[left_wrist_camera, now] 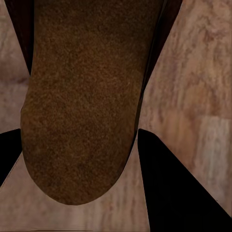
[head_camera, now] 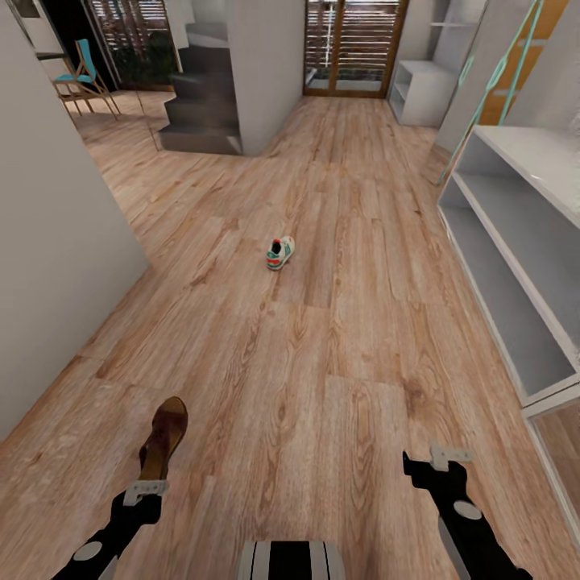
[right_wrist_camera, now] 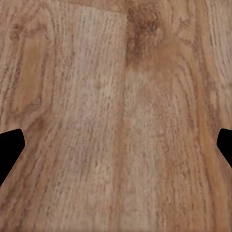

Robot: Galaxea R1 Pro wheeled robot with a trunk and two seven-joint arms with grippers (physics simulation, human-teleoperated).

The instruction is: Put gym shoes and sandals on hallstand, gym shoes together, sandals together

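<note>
A brown sandal (head_camera: 165, 437) sticks forward out of my left gripper (head_camera: 146, 488), which is shut on it near the lower left of the head view. Up close, the sandal's brown surface (left_wrist_camera: 82, 106) sits between the dark fingers (left_wrist_camera: 169, 188), with the wood floor behind it. One gym shoe (head_camera: 279, 252), white with green stripes and a red-orange patch, lies on the corridor floor (head_camera: 322, 362) further ahead. The hallstand (head_camera: 515, 266), a pale grey-white unit with open shelf slots, runs along the right. My right gripper (head_camera: 439, 469) hangs open over bare floor (right_wrist_camera: 116, 121).
A grey wall (head_camera: 56, 266) bounds the left side. Dark steps (head_camera: 197, 105) and a pillar (head_camera: 266, 72) stand at the far end, beside a slatted door (head_camera: 350, 44). Another white shelf unit (head_camera: 419, 90) is at the back right. My base (head_camera: 290, 561) shows at the bottom edge.
</note>
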